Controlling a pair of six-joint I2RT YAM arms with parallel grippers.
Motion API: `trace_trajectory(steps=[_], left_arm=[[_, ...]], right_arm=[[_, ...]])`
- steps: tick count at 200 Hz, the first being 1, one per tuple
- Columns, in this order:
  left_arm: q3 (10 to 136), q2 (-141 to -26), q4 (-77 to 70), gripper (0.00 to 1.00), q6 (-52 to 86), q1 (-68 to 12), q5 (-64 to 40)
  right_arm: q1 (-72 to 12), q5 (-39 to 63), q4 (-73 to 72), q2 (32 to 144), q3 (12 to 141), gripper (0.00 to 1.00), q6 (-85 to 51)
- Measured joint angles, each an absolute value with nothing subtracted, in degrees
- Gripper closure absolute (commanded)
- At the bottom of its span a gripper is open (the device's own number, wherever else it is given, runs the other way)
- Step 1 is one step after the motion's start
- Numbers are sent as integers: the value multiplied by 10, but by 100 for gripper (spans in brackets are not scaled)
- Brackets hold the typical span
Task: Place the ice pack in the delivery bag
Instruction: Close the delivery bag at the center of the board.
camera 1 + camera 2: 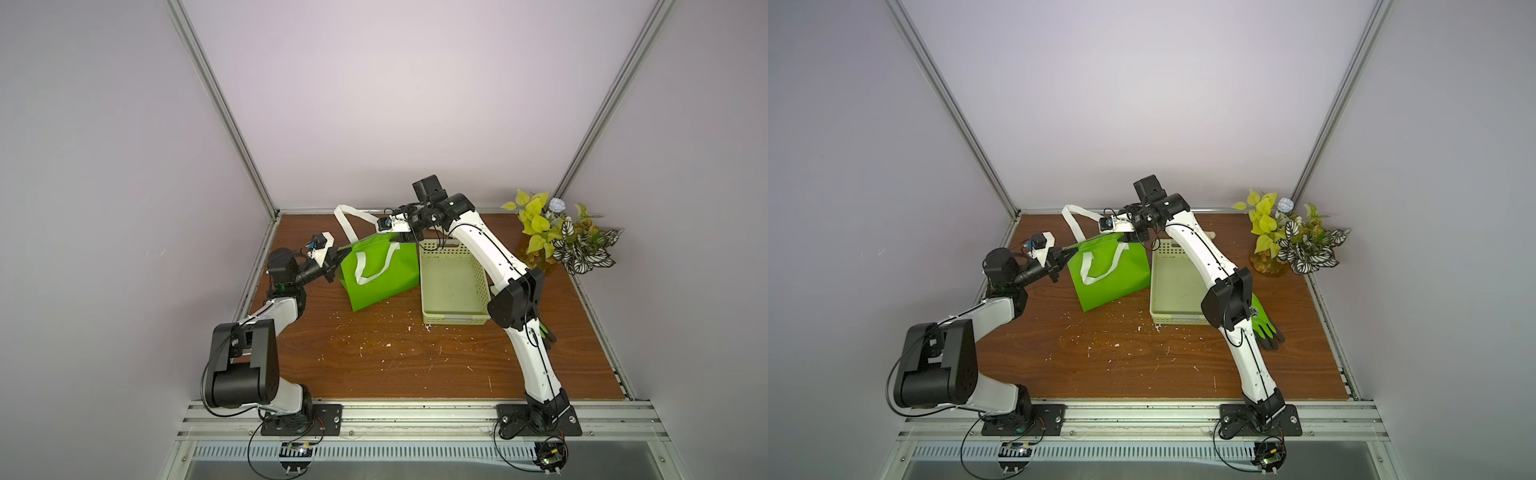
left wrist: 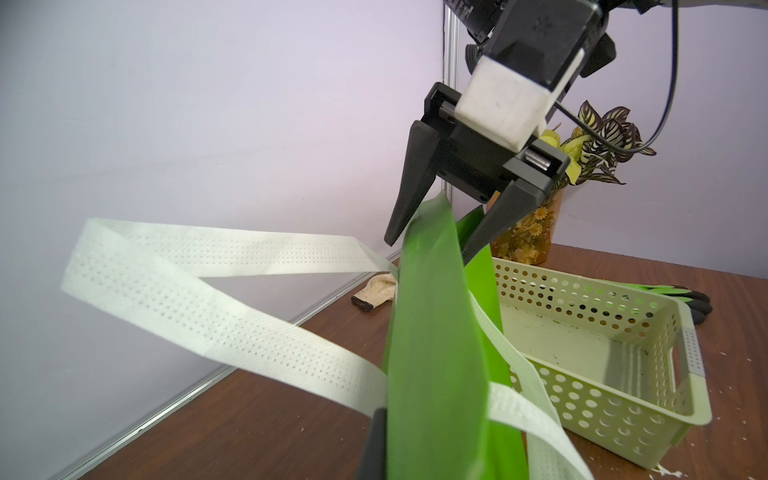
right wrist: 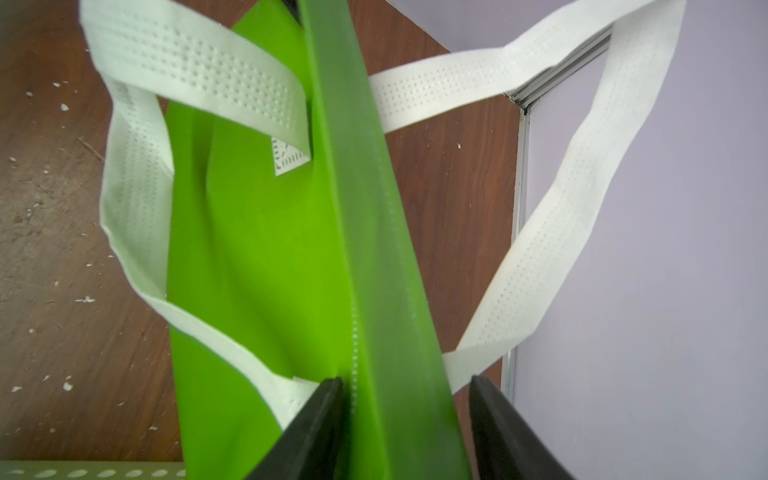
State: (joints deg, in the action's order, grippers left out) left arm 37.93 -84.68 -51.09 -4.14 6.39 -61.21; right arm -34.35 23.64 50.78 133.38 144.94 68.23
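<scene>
1. In both top views the delivery bag hangs flattened just left of the frame's centre, over the brown table. It is just beside the pale perforated basket on its right. The left gripper is clamped on the left end of the bag's top edge, and the right gripper sits at the right end of that edge. One white strap loops up behind the bag, and the second lies on its near green face.

2. In a top view we see a green glove at the lower right of the basket, partly under the right arm. A plant stands at the table's upper right corner.

3. In the left wrist view the right gripper straddles the top edge of the delivery bag. Its jaws are apart, one finger on each side, and nothing is pinched. One of the left gripper's own fingers presses on the green fabric, and the bag hides its partner. A beige glove lies on the table beyond the bag, near the wall.

4. In the right wrist view the right gripper has its fingers spread. The bag's edge touches one finger and leaves a clear gap to the other, so we call it released.
</scene>
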Motion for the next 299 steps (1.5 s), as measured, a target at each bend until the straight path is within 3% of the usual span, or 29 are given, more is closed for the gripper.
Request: trace_trajectory(steps=[133, 159, 178, 205, 234, 299], left_arm=[[375, -838, -508, 99, -45, 62, -609], [375, -838, -508, 77, -34, 63, -608], [376, -829, -511, 42, -9, 72, -615], [380, -806, -515, 18, 57, 105, -629], [416, -776, -480, 10, 132, 124, -616], [576, -747, -225, 11, 225, 123, -486]], right_arm=[[-354, 203, 494, 1344, 1452, 98, 690], [-355, 197, 491, 1344, 1452, 100, 691], [-356, 193, 490, 1344, 1452, 100, 692], [-356, 187, 486, 1344, 1450, 100, 693], [-356, 182, 483, 1344, 1450, 100, 693], [-356, 182, 474, 1344, 1446, 100, 693]])
